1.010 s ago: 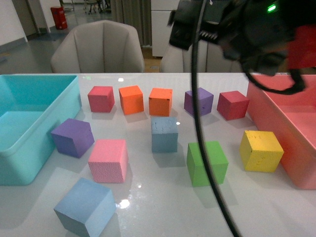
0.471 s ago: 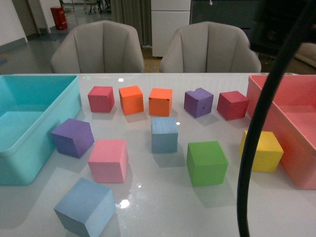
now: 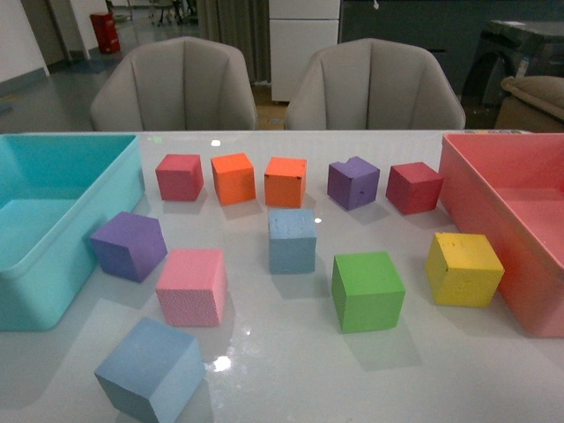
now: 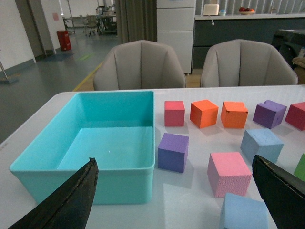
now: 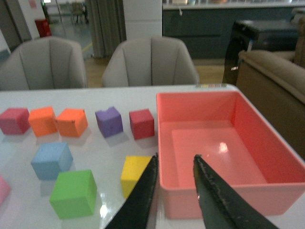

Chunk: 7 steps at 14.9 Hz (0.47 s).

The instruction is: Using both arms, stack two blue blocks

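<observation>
left gripper [image 4: 174, 161]: fingers spread wide, holding nothing, at near side of turquoise bin [image 4: 143, 167] | right gripper [image 5: 175, 156]: fingers a narrow gap apart, holding nothing, by red bin [image 5: 195, 94] near rim | centre blue block [image 3: 293, 240]: mid-table, upright | near blue block [image 3: 152, 370]: near-left, just nearer than pink cube [image 3: 192, 286], well apart from centre blue block

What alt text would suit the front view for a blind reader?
Foam cubes lie apart on a white table: a middle blue block, a near blue block, nine in other colours. A turquoise bin stands left, a pink bin right.
</observation>
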Each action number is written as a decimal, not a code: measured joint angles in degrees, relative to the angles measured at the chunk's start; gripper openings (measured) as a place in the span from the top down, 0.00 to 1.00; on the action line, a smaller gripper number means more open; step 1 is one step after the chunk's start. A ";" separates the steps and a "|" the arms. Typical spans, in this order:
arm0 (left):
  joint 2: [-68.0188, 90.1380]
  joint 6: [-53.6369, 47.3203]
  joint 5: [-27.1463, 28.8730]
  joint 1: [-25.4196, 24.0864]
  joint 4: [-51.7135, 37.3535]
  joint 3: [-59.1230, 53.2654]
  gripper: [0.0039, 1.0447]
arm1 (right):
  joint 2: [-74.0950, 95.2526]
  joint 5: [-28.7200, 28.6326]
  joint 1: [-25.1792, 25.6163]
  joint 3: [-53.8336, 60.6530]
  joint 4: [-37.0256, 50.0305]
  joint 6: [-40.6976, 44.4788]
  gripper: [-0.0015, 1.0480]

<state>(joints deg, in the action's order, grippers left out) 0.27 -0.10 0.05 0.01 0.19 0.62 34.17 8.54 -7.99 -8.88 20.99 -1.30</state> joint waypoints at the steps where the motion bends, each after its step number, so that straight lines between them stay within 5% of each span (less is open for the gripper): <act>1: 0.00 0.00 0.00 0.00 0.00 0.00 0.06 | -6.10 -1.42 1.68 0.70 -0.76 0.37 0.85; 3: 0.00 0.00 -0.04 0.00 0.00 0.00 0.06 | -9.22 -7.82 7.23 2.51 -2.32 1.09 0.98; 7: 0.00 0.00 0.00 0.00 -0.02 0.00 0.06 | -14.86 -8.52 8.00 5.20 -5.03 1.07 0.98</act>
<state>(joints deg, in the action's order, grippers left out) 0.27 -0.10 0.05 0.01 0.16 0.62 19.31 0.01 0.01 -3.68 15.97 -0.23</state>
